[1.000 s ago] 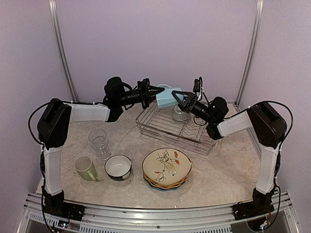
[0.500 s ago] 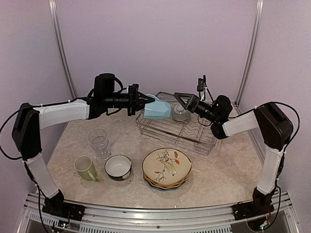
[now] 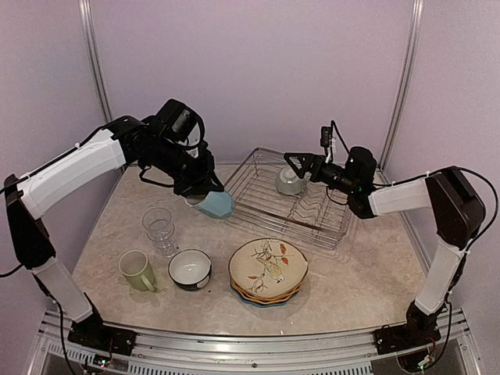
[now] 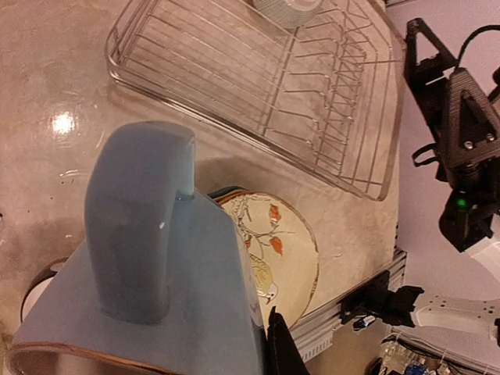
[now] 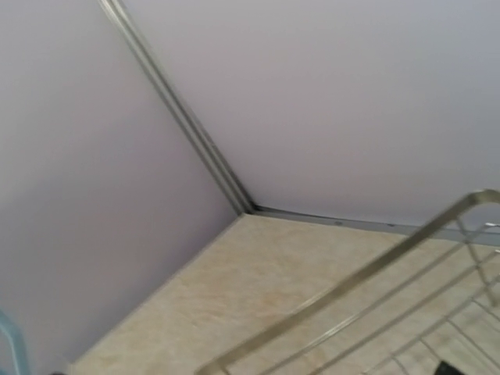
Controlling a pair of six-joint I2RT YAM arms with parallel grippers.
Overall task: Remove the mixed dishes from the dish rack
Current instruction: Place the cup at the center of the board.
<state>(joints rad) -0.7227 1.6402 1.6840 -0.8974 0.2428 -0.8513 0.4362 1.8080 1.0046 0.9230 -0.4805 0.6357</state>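
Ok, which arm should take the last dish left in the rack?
Right. Its open gripper hovers just beside the last dish at the far end of the dish rack, while the left gripper is occupied, shut on the light blue mug outside the rack.

Light blue mug [image 3: 212, 203], pale green mug [image 3: 137, 270], silver wire rack [image 3: 258, 191], cream bird-print plate [image 3: 268, 266].

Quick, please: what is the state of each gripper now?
Left gripper: shut on the light blue mug.
Right gripper: open, holding nothing.
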